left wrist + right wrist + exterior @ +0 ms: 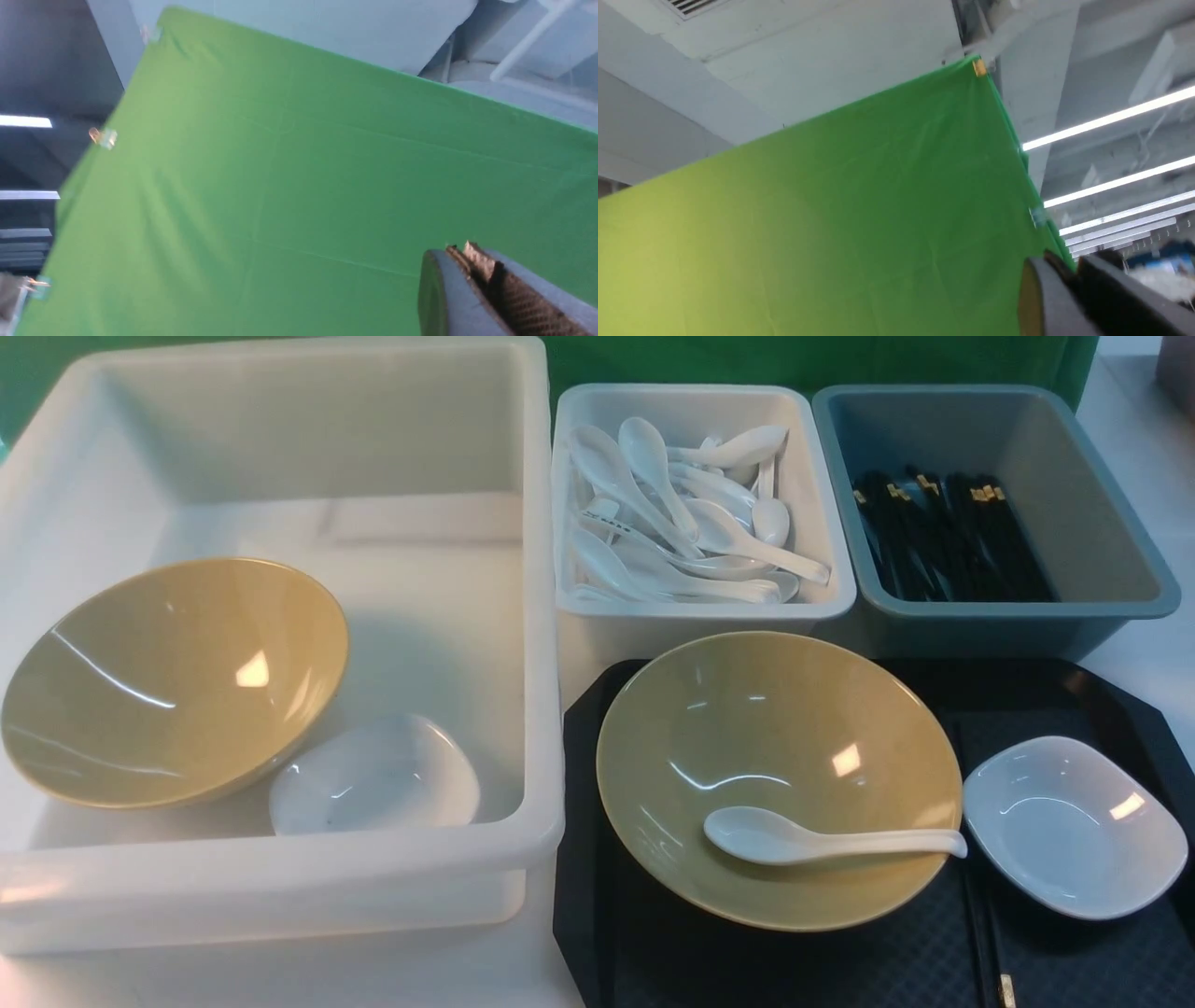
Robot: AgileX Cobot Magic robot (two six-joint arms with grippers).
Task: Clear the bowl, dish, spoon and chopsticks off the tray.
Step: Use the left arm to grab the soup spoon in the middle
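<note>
In the front view the black tray (1102, 961) lies at the front right. On it stands the mustard-yellow bowl (780, 737), with the white spoon (822, 840) lying inside, its handle over the right rim. The small white dish (1074, 826) sits on the tray right of the bowl. The black chopsticks (988, 933) lie on the tray between bowl and dish. Neither arm shows in the front view. My left gripper (460, 249) is shut and empty, facing a green backdrop. My right gripper (1064, 268) has its tips slightly apart, nothing between them, and also points up at the backdrop.
A large white bin (280, 448) at the left holds a second yellow bowl (177, 681) and a white dish (373, 775). Behind the tray stand a white bin (812, 495) of several spoons and a grey-blue bin (1102, 523) of black chopsticks.
</note>
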